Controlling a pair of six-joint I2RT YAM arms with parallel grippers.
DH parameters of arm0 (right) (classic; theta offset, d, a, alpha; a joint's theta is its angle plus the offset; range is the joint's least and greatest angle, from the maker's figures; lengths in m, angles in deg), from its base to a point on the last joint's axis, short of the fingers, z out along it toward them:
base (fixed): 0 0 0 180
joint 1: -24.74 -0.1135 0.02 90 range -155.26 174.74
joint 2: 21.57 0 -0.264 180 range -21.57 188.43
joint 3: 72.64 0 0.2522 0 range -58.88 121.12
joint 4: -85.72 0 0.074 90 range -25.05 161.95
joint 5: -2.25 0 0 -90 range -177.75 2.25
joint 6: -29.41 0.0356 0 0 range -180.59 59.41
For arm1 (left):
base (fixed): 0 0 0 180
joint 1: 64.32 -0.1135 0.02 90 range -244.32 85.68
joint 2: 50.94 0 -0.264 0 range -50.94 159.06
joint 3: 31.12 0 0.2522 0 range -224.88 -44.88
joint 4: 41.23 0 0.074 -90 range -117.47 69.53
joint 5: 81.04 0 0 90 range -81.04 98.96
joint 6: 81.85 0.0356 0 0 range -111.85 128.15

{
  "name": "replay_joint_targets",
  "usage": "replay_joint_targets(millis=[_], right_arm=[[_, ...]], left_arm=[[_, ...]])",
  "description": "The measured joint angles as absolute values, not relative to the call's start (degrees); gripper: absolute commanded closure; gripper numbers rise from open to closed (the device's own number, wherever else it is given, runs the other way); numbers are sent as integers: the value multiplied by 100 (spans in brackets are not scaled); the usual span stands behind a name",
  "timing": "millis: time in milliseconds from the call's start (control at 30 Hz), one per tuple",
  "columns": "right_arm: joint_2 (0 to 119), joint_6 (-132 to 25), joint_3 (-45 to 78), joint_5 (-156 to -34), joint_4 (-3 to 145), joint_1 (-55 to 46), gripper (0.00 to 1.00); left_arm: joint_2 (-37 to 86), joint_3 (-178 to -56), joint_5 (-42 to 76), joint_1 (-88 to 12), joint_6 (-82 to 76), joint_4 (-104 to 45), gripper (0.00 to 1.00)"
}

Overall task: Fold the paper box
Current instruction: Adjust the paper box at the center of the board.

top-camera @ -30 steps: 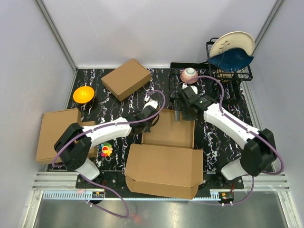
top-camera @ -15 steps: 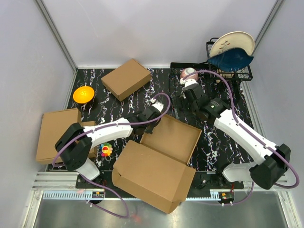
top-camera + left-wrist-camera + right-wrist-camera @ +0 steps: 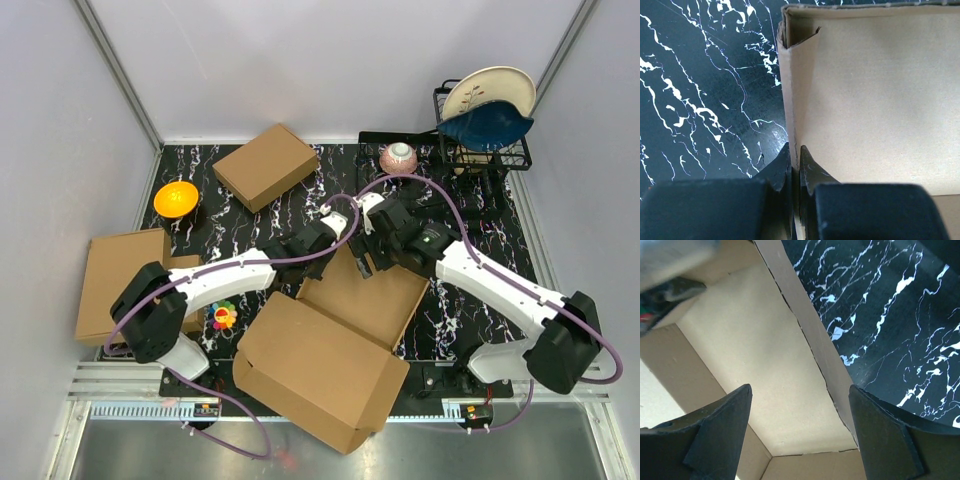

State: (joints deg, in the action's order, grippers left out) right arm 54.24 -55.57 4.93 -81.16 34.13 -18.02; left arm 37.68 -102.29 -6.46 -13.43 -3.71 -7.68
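While the left gripper (image 3: 795,167) pinches a paper box (image 3: 875,100) wall between its fingers, the right gripper (image 3: 800,392) straddles another, fingers apart.

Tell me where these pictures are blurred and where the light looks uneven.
Right wrist view: the top left corner is a blurred smear, while the box is sharp, its wall shaded at the left. Left wrist view: cardboard sharp, the left gripper near the lens dark and slightly soft. Top view: even light, soft shadows.
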Motion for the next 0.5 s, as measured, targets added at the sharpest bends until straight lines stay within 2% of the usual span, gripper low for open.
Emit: replay_joint_targets(millis=[100,133,500], right_arm=[[5535,-5627,351,-8081,3487,-1806,28],[5555,-5642,314,-8065,3518,-1809,33],[5739,-5784,87,-7681,3844,-1850,69]], left_arm=[[3687,-10229,-608,-1343,-343,-774,95],[3661,-10229,-591,-1343,-329,-774,95],[3490,-10212,-447,-1343,-187,-698,93]])
